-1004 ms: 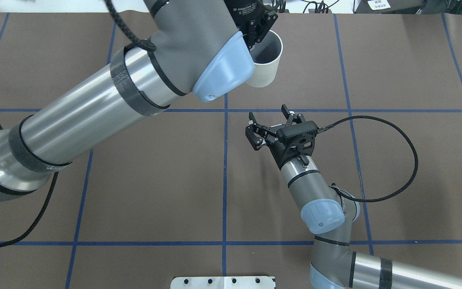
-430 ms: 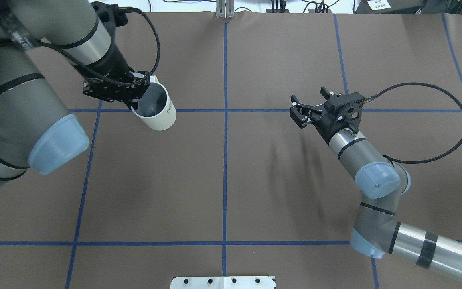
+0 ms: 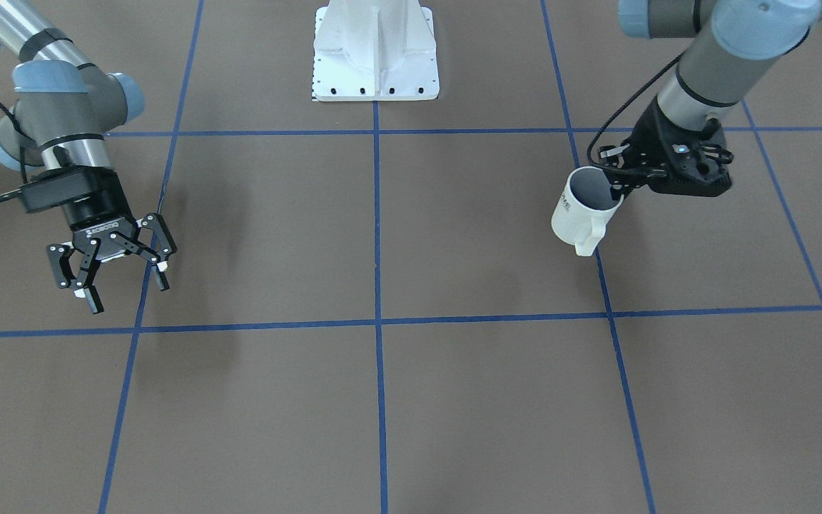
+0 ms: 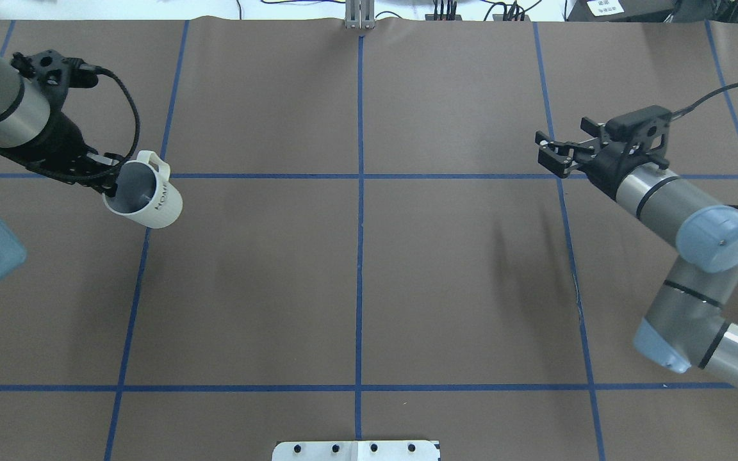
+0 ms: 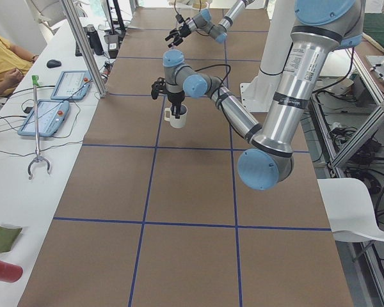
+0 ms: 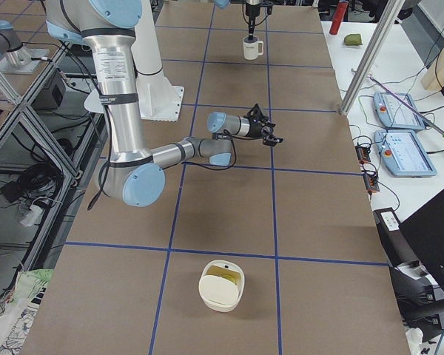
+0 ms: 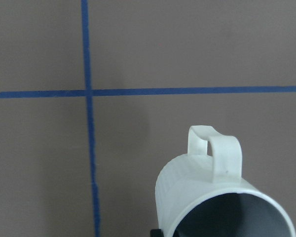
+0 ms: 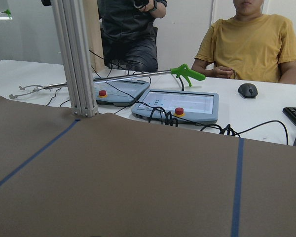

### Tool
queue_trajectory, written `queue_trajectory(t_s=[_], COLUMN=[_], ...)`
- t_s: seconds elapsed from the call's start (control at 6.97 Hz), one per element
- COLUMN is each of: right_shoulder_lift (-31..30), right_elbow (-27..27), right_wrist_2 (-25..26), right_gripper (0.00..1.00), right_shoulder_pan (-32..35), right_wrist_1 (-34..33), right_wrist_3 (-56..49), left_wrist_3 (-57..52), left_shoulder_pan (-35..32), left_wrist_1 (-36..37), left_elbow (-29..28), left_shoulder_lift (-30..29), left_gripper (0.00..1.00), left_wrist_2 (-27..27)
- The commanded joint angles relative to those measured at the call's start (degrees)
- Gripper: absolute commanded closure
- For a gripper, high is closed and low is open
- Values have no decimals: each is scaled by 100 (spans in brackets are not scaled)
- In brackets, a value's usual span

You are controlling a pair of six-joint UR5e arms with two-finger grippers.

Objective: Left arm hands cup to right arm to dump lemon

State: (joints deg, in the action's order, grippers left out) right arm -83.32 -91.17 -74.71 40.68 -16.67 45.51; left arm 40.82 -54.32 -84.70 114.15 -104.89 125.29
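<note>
The white cup [image 4: 145,200] with "HOME" on its side hangs at the table's left, its handle [image 3: 588,239] pointing away from the robot. My left gripper [image 4: 111,184] is shut on the cup's rim from above; in the front-facing view the left gripper [image 3: 616,187] is at the right. The cup [image 7: 214,195] shows a grey inside, and no lemon shows in it. The cup [image 5: 177,116] hangs clear of the table. My right gripper [image 4: 549,155] stands open and empty far to the right, and the right gripper [image 3: 111,270] hovers above the mat.
A white container [image 6: 222,285] with something yellow-green inside sits near the table's right end. The white base plate [image 3: 375,53] is at the robot's side. Beyond the far edge are an aluminium post [image 8: 78,59], control tablets [image 8: 180,106], a green-handled grabber [image 8: 187,74] and seated people [image 8: 249,42].
The left arm has swung the cup from the far middle of the table over to the left. The right gripper, still open, has drawn away to the right and farther out.
</note>
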Motion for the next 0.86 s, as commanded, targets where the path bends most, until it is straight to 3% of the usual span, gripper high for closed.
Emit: queue_trajectory(t_s=[0.0, 0.29, 0.43, 0.72], right_shoulder_lift=[-385, -439, -405, -413], right_elbow=[-112, -68, -68, -68], right_wrist_2=[-2326, -4140, -4557, -4561], right_gripper=[6, 6, 6, 6], right_shoulder_pan=[1497, 2668, 2891, 2893], right_wrist_1=[-73, -456, -651, -653], right_wrist_3=[-16, -68, -77, -77], left_wrist_3=[-1578, -2271, -2289, -2281], left_shoulder_pan=[-568, -773, -747, -702], left_wrist_1=[-160, -143, -117, -125], left_elbow=[-42, -94, -347, -639], left_shoulder_lift=[931, 1434, 1445, 1410], left_gripper=[100, 100, 100, 100], left_wrist_2=[-22, -22, 39, 239])
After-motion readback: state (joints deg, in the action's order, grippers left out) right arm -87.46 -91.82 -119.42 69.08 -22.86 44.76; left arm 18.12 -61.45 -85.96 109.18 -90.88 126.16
